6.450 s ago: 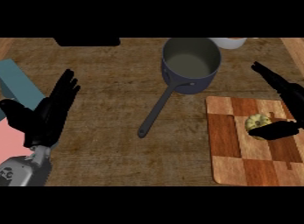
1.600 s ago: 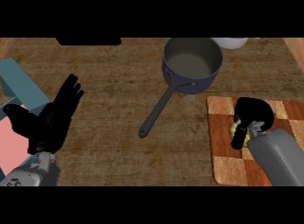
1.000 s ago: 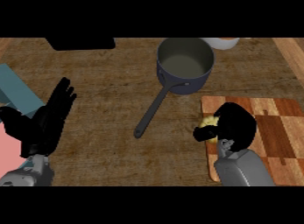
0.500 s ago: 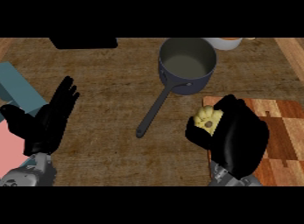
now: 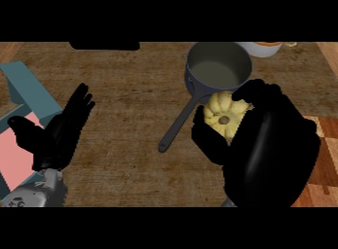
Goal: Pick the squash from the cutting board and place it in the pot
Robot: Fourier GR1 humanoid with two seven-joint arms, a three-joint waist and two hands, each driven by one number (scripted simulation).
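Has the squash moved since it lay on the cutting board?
Yes. The squash, held in the right hand, has left the cutting board and now sits beside the pot.

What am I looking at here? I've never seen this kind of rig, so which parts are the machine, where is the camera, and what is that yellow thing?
The camera sits at a humanoid robot's head and looks steeply down at a wooden counter. The two black shapes are its hands. The right hand is curled round a yellow squash, carrying it beside a grey pot whose long handle points toward the robot. The checkered cutting board shows behind that hand at the right edge. The left hand rests open at the left, fingers up, above a blue-framed pink object I cannot identify. A pale dish peeks in at the top.
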